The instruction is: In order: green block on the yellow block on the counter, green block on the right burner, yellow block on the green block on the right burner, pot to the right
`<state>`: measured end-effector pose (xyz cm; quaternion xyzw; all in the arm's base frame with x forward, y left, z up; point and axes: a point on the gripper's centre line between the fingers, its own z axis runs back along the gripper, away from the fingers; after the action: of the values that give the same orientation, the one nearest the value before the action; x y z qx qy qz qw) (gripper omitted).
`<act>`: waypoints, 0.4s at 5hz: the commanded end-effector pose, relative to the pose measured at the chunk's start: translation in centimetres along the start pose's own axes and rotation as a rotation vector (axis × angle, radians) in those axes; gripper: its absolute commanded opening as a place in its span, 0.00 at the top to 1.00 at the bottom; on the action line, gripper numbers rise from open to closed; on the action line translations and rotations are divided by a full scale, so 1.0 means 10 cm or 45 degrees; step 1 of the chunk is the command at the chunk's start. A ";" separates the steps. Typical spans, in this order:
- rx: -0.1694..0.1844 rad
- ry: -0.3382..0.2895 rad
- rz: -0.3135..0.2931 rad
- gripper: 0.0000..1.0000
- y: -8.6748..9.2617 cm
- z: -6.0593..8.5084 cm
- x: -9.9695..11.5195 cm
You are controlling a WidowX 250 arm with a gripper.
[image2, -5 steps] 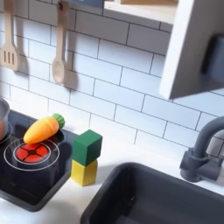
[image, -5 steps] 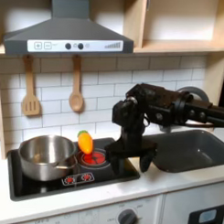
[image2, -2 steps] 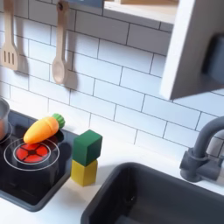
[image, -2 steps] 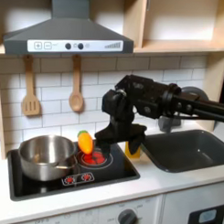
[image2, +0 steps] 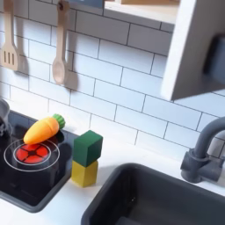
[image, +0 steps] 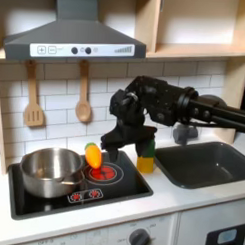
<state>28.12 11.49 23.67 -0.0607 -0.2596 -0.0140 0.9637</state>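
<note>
While the green block (image2: 88,146) is seen stacked squarely on the yellow block (image2: 84,173) on the pale counter (image2: 53,211) between the right burner (image2: 32,155) and the sink, the gripper (image: 122,141) is held above the hob, and its jaws are spread. The small plain cube is judged light, rigid and rather smooth. It is best pinched across two opposite side faces, clear of the block beneath.

The black robot arm (image: 185,102) reaches in from the first exterior view's right, wrist bent down, gripper (image: 116,140) hanging low; its jaws are spread.
</note>
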 end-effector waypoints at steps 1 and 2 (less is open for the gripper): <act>0.017 -0.138 0.029 1.00 0.00 0.07 0.24; 0.015 -0.194 0.042 1.00 0.04 0.11 0.31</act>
<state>30.27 11.74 26.17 -0.0640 -0.3324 0.0110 0.9409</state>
